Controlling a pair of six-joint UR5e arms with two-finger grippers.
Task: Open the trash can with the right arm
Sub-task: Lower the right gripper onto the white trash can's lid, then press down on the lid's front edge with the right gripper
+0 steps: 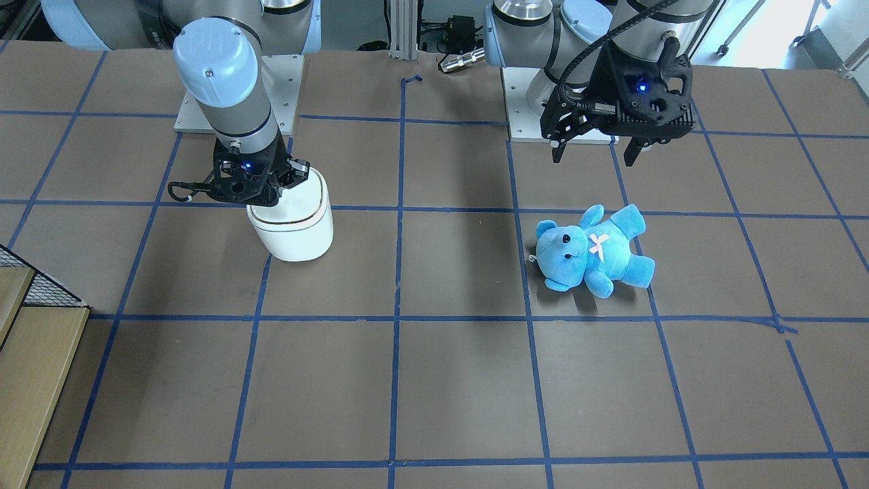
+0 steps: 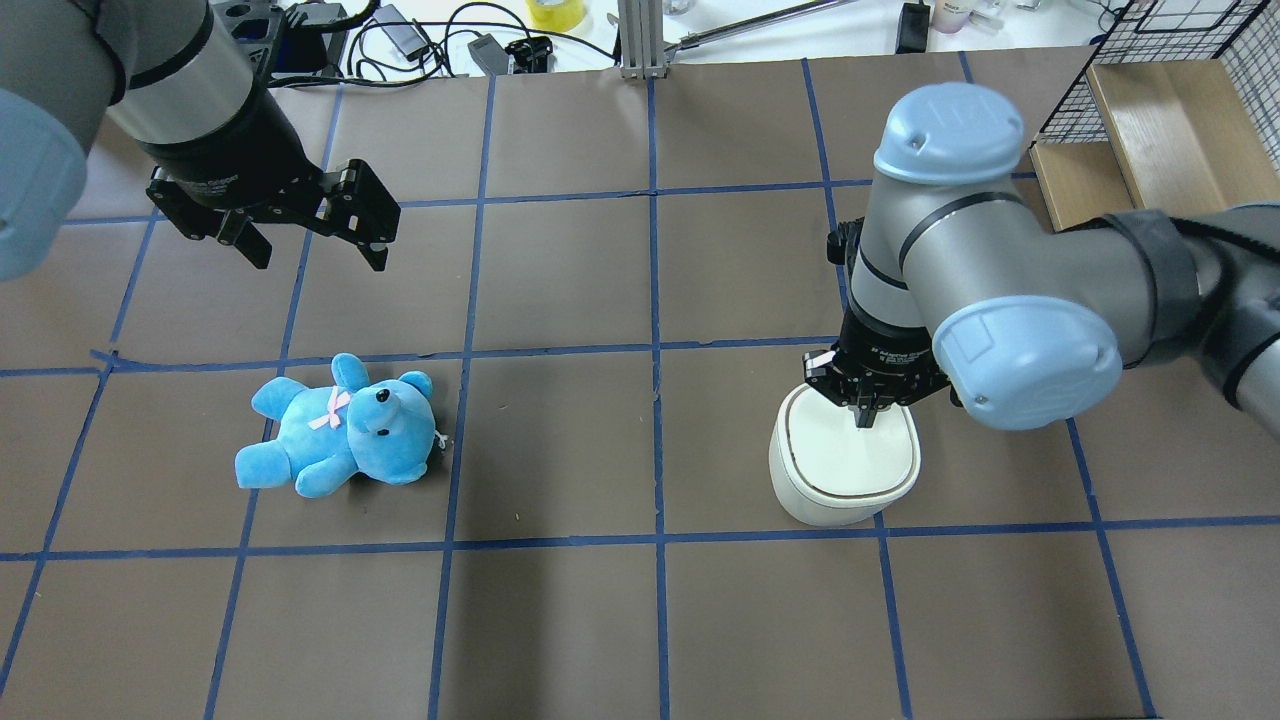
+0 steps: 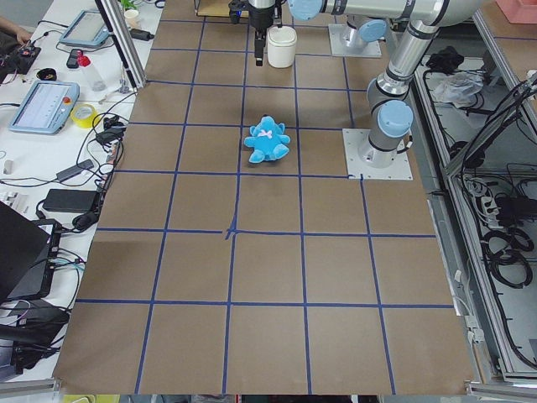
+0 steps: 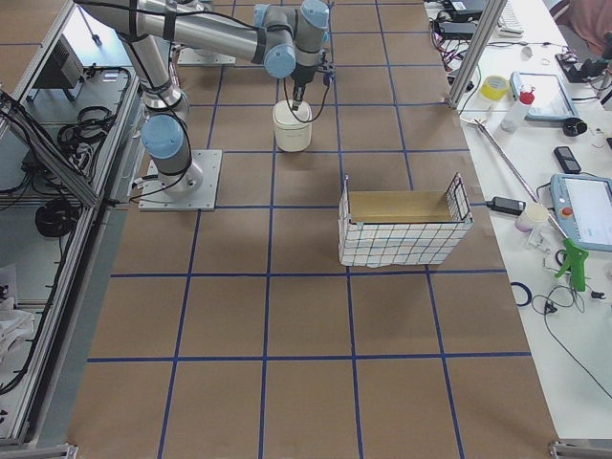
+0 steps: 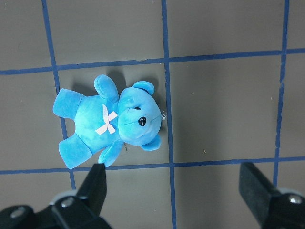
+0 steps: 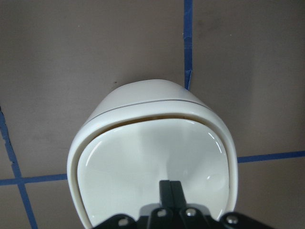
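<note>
The white trash can (image 2: 845, 490) stands on the table's right half, its lid down, and also shows in the front view (image 1: 299, 238). My right gripper (image 2: 865, 416) is shut and empty. Its fingertips (image 6: 170, 187) point straight down onto the lid. In the right wrist view the trash can (image 6: 143, 98) shows a thin gap along the lid's far edge. My left gripper (image 2: 315, 250) is open and empty, held high above the table. It hangs behind the blue teddy bear (image 2: 340, 432), which lies on its back and also shows in the left wrist view (image 5: 109, 121).
A wire basket with a cardboard liner (image 2: 1140, 110) stands at the far right, beyond the trash can. Cables and tools lie along the table's far edge (image 2: 420, 40). Blue tape lines grid the brown table (image 2: 655, 450).
</note>
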